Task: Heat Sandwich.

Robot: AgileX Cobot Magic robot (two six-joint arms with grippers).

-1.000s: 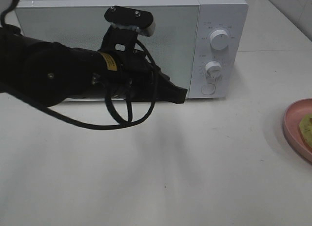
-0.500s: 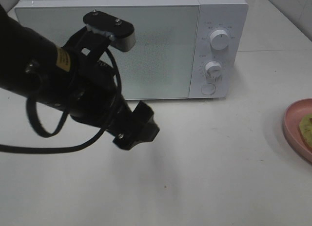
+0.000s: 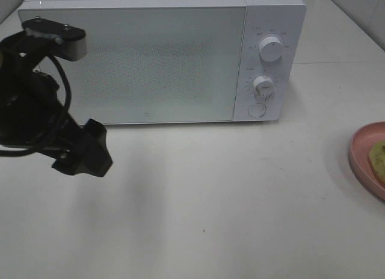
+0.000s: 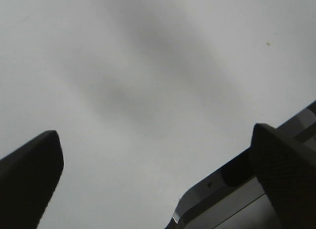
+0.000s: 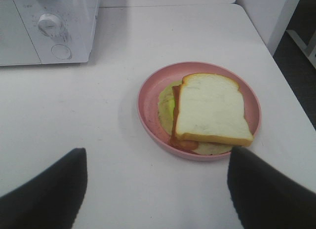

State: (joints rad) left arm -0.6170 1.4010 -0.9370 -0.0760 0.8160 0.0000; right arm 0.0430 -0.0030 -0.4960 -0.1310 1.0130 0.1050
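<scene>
The sandwich (image 5: 210,110) has a white bread slice on top, with green lettuce and ham showing at its edge. It lies on a salmon-pink plate (image 5: 148,83). My right gripper (image 5: 158,160) hovers just short of the plate, open and holding nothing. In the exterior view only a yellow-green bit of the sandwich (image 3: 379,156) and part of the plate (image 3: 361,156) show at the right edge. The white microwave (image 3: 162,62) stands at the back with its door closed. My left gripper (image 3: 84,154) is low at the left, in front of the microwave. The left wrist view shows this gripper (image 4: 158,150) open over bare table.
Two knobs (image 3: 272,49) (image 3: 263,85) and a round button (image 3: 257,109) sit on the microwave's right panel. In the right wrist view the microwave's panel corner (image 5: 54,26) is beyond the plate, and the table edge (image 5: 276,76) runs close beside the plate.
My left arm has swung away from the microwave door, leftward and down toward the table. Its jaws have spread apart. Plate and sandwich have not moved.
</scene>
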